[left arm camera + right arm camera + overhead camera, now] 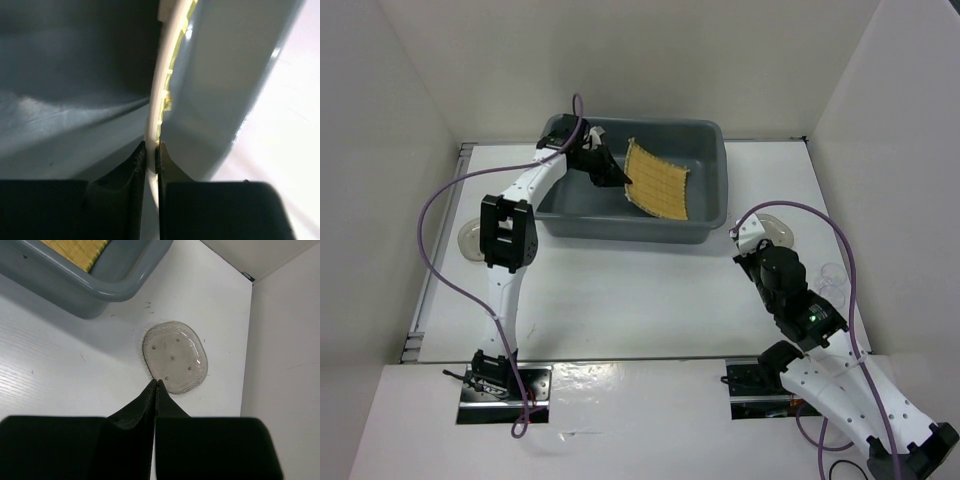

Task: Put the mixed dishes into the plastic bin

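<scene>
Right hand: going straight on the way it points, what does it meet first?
Probably the grey bin: it lies ahead of the shut right hand, though depth is hard to judge.

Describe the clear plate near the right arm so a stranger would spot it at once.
Start at the large dark grey plastic bin at the far side of the white table. Off its near right corner lies the clear rounded-square plate. Unlike the tan-yellow woven mat propped inside the bin, it is see-through, flat on the table, with small dots in it.
</scene>
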`<state>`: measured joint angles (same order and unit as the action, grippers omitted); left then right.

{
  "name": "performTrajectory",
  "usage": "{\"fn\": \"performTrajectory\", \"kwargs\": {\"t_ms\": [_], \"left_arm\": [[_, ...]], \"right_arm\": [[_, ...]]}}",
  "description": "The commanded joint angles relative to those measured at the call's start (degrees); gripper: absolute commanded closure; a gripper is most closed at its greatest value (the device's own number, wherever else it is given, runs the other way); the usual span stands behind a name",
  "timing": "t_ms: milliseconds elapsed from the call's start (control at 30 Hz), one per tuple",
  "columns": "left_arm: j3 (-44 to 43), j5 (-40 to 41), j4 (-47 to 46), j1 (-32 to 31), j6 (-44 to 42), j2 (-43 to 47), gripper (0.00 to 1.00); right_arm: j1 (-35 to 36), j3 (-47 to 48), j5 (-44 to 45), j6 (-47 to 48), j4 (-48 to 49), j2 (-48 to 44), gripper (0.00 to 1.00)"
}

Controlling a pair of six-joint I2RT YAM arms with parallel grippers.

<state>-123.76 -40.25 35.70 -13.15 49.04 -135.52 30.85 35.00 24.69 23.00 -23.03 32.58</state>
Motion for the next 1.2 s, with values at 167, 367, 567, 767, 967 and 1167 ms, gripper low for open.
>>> {"fn": "performTrajectory", "kwargs": {"t_ms": [167, 367, 567, 767, 967, 1167], "left_arm": [[2.47, 7.71, 7.88, -0.48, -6.5, -0.27, 0.74], [7.04, 11.42, 9.64, 0.05, -9.48, 1.4, 0.2], [6.0, 15.89, 13.41, 0.58, -11.59, 1.93, 0.0], [-6.38, 38.73, 28.44, 0.06, -12.12, 8.68, 0.0], [-1.25, 50.44, 29.27, -2.32, -12.12, 26.77, 0.0], [34.04, 38.24, 14.15, -1.79, -8.18, 51.83, 0.0]], "right_arm": [[-0.35, -0.64, 0.89, -0.24, 3.51, -0.06, 1.0], [-0.35, -0.64, 0.89, -0.24, 3.51, 0.47, 1.0], [-1.75, -1.17, 0.36, -0.24, 3.51, 2.31, 0.54], [-7.8, 2.51, 1.34, -1.38, 0.98, 8.97, 0.02], [-18.35, 4.45, -4.37, 11.68, 0.42, 15.84, 0.02], [-37.16, 13.58, -12.99, 14.52, -1.04, 37.61, 0.1]]}}
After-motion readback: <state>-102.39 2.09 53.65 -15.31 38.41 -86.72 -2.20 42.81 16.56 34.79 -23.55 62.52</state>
